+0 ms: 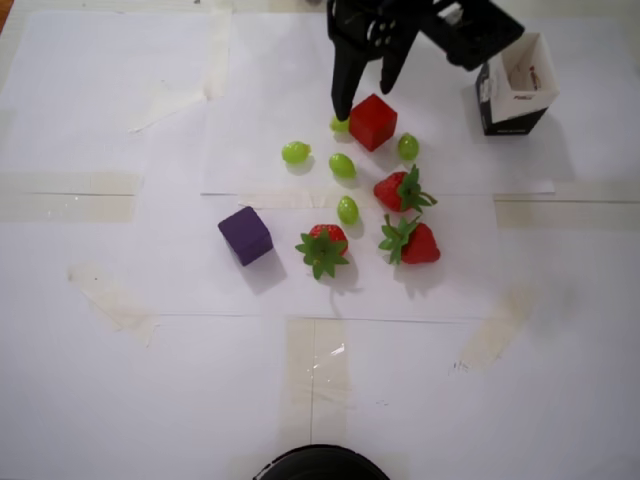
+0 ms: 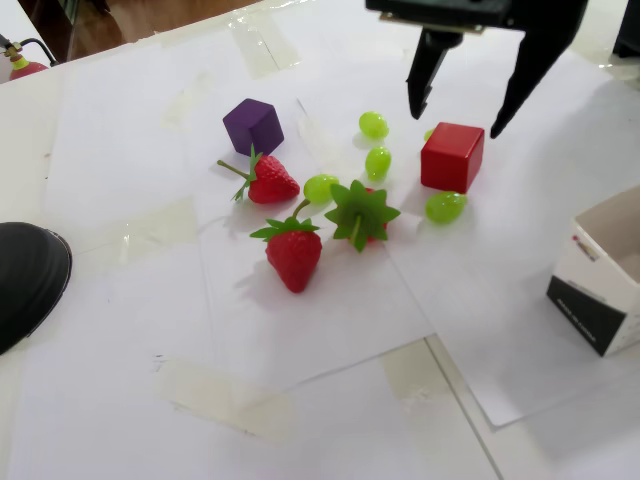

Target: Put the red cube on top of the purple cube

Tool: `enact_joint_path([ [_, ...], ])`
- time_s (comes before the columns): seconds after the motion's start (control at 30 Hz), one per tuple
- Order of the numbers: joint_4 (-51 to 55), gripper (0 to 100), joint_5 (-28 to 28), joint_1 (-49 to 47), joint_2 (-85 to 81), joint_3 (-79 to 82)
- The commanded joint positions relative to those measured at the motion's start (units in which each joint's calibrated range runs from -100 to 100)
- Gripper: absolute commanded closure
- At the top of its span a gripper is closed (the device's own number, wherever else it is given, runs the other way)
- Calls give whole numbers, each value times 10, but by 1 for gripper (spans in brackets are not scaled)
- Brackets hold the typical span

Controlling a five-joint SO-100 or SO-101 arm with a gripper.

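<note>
Hanging over the far side of the paper-covered table [image 1: 120, 380], the gripper [image 2: 455, 122] has its two dark fingers spread wide, one tip on either side of the red cube [image 2: 452, 156] and above it in the fixed view — nothing is held, and whether either tip touches the cube cannot be told. In the overhead view the gripper [image 1: 358, 105] shows one finger [image 1: 342, 95] running down beside the red cube [image 1: 372, 122], its tip over a green grape [image 1: 340, 124] that sits against the cube's left side.

Room around the cube is tight: another grape [image 1: 408, 147] lies just beside its lower right corner, two more [image 1: 343, 165] [image 1: 295, 152] lie near on the left, and a strawberry [image 1: 400, 190] lies close below. The side of the cube toward the top edge of the overhead view is bare paper.

The purple cube [image 1: 245, 235] stands well apart, lower left in the overhead view, with bare paper on its left and lower sides; a strawberry [image 1: 324, 248] lies to its right — near but apart. An open carton box [image 1: 515, 85] stands near the top right, partly under the arm, and a dark round object [image 2: 25, 280] sits at the near table edge.
</note>
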Motion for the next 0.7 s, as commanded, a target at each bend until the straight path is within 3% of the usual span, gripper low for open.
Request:
enact_joint_path([
  [0.0, -15, 75, -1, -6, 0, -8],
  [0.67, -58, 74, -3, -23, 81, -6],
])
